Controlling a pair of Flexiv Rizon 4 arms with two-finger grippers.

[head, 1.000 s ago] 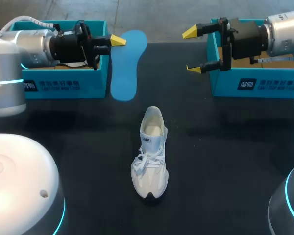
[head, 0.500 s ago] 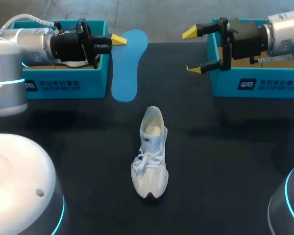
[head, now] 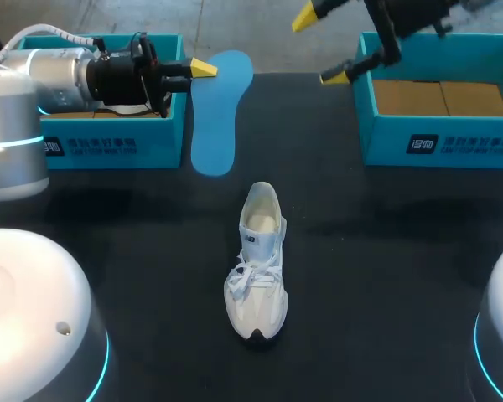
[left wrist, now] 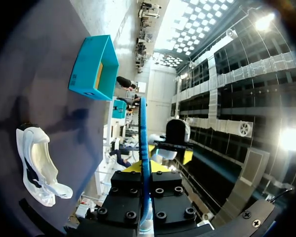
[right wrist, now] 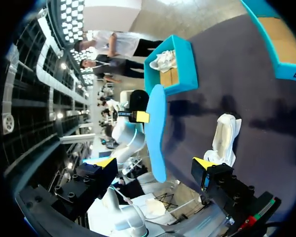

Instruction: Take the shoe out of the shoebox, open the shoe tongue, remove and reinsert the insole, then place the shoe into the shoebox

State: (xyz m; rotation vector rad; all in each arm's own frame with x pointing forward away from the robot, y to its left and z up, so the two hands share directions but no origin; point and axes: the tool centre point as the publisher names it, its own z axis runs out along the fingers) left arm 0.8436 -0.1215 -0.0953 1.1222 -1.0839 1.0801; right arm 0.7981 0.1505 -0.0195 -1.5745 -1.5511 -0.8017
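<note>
The right gripper [head: 320,46] had lifted up and farther back from the right teal cardboard shoebox [head: 440,144], its yellow tips spread wide. The white laced shoe [head: 256,264] lay at the centre of the matte black table [head: 386,276], toe nearest. Far left, the left gripper [head: 203,68] pinched the flat, smooth blue insole [head: 215,117] beside the left shoebox [head: 109,144].

The tabletop [head: 386,276] is matt black, faintly cloth-like. The shoe [head: 257,264] is white, with woven mesh, smoother leather-like panels and cloth laces. The insole [head: 215,117] is blue, smooth and matt, like foam. The left shoebox [head: 109,146] and right shoebox [head: 440,144] are teal cardboard with a slight sheen outside and raw brown card inside. The left arm [head: 21,92] has a satin silver metal casing. The jaws' yellow tips [head: 203,68] look like matt plastic. The 2 near domes [head: 33,310] are glossy white plastic.
</note>
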